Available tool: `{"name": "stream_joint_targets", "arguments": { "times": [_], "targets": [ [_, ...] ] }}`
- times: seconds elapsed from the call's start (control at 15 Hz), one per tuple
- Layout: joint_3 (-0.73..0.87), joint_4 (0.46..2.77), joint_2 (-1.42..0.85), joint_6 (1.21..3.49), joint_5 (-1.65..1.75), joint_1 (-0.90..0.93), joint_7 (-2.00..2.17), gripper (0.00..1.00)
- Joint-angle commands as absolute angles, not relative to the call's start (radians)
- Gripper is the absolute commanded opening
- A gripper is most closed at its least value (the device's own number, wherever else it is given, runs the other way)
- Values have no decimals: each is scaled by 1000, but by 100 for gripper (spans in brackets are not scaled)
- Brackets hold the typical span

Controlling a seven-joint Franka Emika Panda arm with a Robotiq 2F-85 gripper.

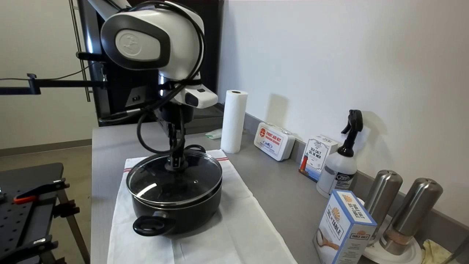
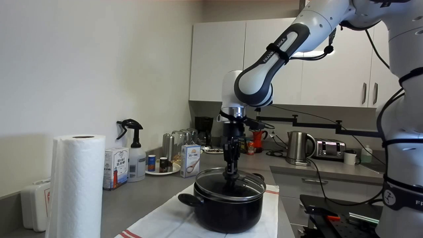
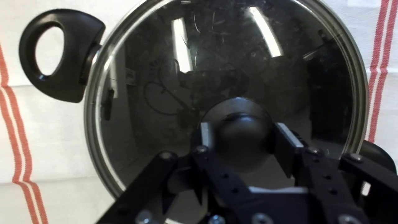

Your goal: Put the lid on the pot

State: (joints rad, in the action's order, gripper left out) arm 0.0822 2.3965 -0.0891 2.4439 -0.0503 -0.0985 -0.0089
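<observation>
Lid (image 1: 174,185), glass, over pot (image 2: 228,213), black: placement apparently nearly complete.
Jaws clamped on knob (image 3: 242,133); full seating unclear; release left.

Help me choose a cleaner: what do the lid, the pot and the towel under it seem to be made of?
Lid: glossy glass, most likely, by its mirror-like reflections; its shiny rim looks metal.
Pot: black with a soft sheen, perhaps coated metal; the look leaves it open.
Towel: matte cloth, perhaps cotton, by its creases.
</observation>
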Motion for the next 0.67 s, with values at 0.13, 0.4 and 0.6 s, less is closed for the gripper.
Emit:
{"name": "stream_joint_targets", "arguments": {
  "times": [0.13, 0.4, 0.6],
  "targets": [
    [89, 2382, -86, 2450, 3, -91, 50, 25],
    [86, 2370, -94, 2442, 15, -88, 56, 25],
    [82, 2358, -109, 2439, 20, -82, 54, 25]
  ]
}}
